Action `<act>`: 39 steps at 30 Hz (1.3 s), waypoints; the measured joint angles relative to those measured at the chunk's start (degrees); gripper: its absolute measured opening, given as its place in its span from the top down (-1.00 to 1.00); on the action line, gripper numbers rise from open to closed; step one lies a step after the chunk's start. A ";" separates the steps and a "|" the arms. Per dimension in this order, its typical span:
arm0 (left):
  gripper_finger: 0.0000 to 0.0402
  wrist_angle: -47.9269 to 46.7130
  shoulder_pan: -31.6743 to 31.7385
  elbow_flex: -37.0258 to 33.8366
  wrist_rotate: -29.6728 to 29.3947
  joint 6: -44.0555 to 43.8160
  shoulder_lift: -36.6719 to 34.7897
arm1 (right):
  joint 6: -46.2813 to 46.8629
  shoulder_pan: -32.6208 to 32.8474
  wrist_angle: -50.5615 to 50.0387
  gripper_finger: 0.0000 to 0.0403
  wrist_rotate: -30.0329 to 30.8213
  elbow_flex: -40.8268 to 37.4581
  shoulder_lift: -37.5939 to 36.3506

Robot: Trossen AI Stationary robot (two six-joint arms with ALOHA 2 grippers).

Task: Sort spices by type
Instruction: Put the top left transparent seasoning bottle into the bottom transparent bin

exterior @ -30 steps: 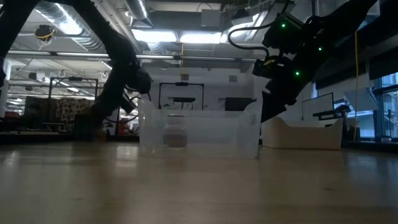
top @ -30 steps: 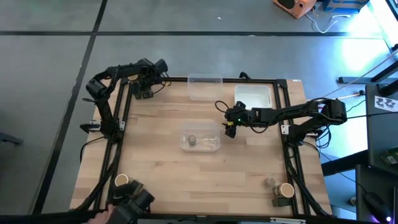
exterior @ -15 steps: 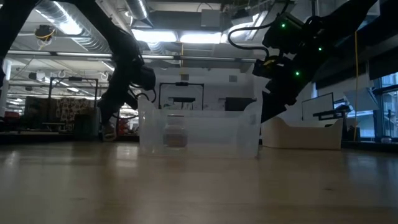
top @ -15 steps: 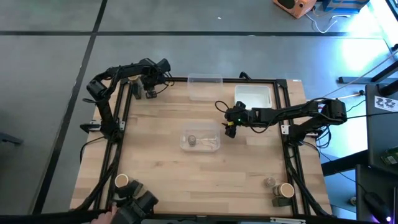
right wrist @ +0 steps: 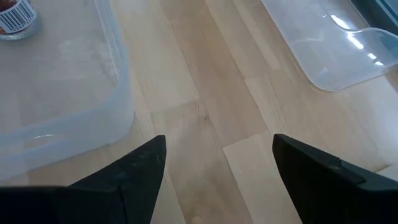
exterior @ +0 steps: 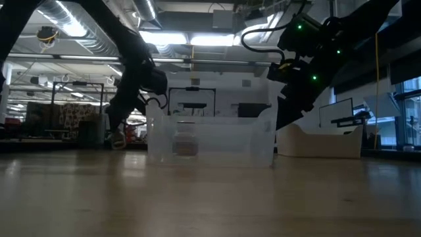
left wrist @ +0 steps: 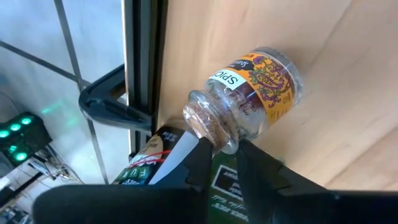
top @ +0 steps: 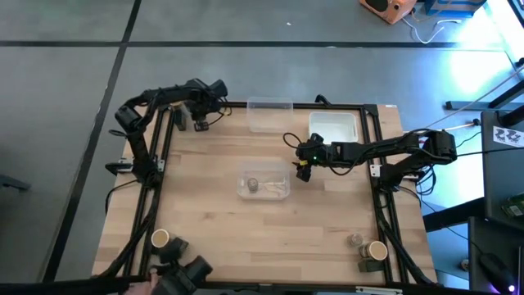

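My left fingers (left wrist: 219,146) pinch the neck of a glass spice jar (left wrist: 254,94) with a colourful label, lifting it just above the desk (top: 213,213) at its 11 o'clock corner, beside a dark boxy spice container (left wrist: 149,163). My right fingers (right wrist: 214,162) stand spread apart and hold nothing, hovering right of centre, at 3 o'clock from the clear bin (top: 264,184) mid-desk, where one small jar (top: 253,184) sits. More spices wait at the near corners: a tan-topped jar (top: 160,238) at 7 o'clock, and another tan-topped jar (top: 377,249) with a grey-brown one (top: 355,241) at 5 o'clock.
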 joint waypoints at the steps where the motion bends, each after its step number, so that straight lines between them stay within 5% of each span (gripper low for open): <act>1: 0.73 -0.02 -0.58 0.00 0.00 -0.12 0.00 | -0.01 0.01 0.00 -0.46 0.06 0.00 0.00; 13: 0.76 -1.94 -10.78 0.02 -1.28 -5.02 0.00 | -0.03 0.01 0.00 -0.46 0.47 0.00 0.00; 17: 0.77 -4.76 -15.07 0.02 -7.42 -9.96 -0.02 | -0.05 0.01 0.00 -0.46 0.45 0.00 0.00; 27: 0.78 -9.21 -25.77 -2.25 -8.26 -25.55 -0.07 | -0.18 0.01 0.00 -0.46 0.45 0.00 0.00; 39: 0.78 -8.87 -35.94 -5.12 -9.52 -33.04 -0.07 | -0.20 -0.01 0.02 -0.46 0.45 0.02 0.00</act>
